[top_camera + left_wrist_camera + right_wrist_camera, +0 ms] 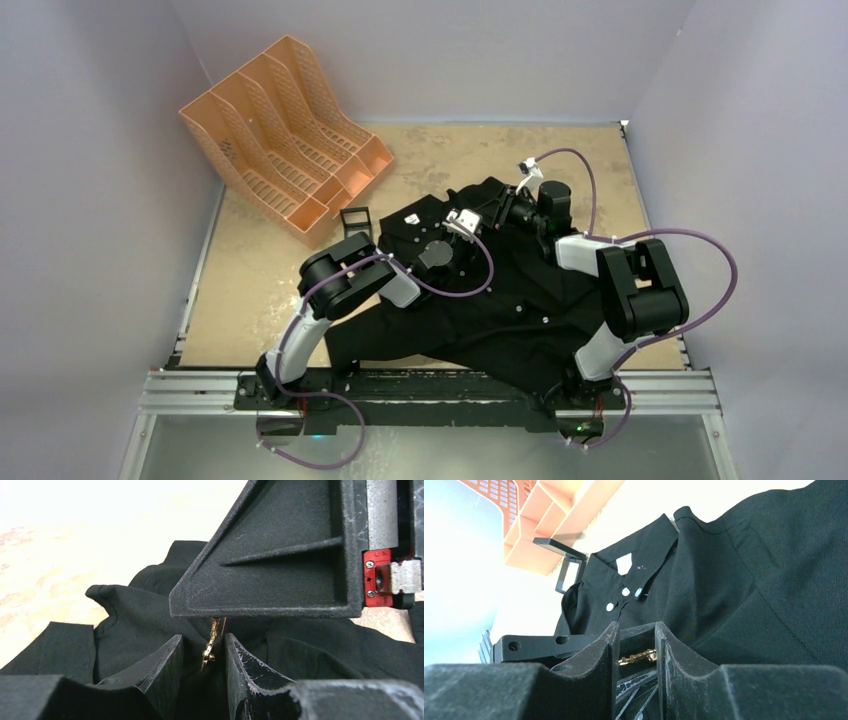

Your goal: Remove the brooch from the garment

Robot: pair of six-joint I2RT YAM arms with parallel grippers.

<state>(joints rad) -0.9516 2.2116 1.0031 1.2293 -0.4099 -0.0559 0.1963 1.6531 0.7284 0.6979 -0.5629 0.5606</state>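
1. Closest to the left wrist camera, my left gripper (204,641) has its jaws narrow but not closed. The brooch (210,647) hangs in the gap between them, apparently touching neither finger.
2. My right gripper (636,630) is just as narrow. There the brooch lies crosswise, bridging finger to finger, so I judge it pinched end to end.
3. Its long axis runs along my left jaws and across my right ones, and its upper end disappears behind a right finger.
4. The garment (734,580) lies just behind and below both grippers. I cannot tell whether the pin is still through the cloth, so I judge the pull should go straight away from the fabric.
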